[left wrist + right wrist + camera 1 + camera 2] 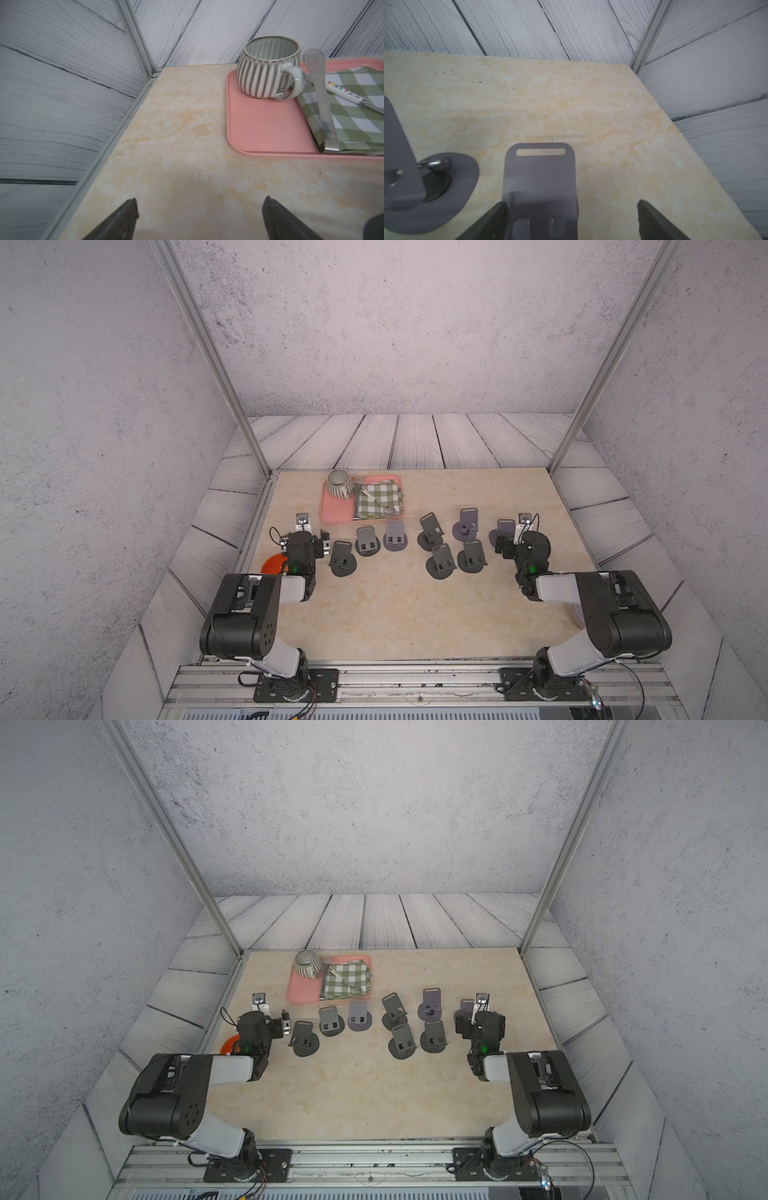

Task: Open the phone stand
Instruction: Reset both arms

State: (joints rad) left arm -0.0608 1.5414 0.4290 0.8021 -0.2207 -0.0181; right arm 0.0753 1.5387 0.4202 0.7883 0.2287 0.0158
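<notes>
Your right fingers [494,222] are spread wide and empty over the purple-grey phone stand [539,178], near the right edge of the table [591,93]. The stand sits off-centre, by the finger toward the table's middle. Your left fingers [124,222], equally spread and empty, are well apart from it.

Dark grey phone stands [343,558]: five. Two just beside left gripper [200,199], three nearer right gripper [572,201].
Lilac-grey phone stands [395,536]: three. One on left gripper's side, two close to right gripper, one of them just in front of it.
Eight stands in all.
Ahead of left gripper: pink tray [270,124], one. On it: striped mug [268,74], one; green checked cloth [353,116], one; metal tongs [320,87], one; white-handled utensil [342,91], one.
Behind left gripper: orange disc [272,564], one.
Grippers: two.
</notes>
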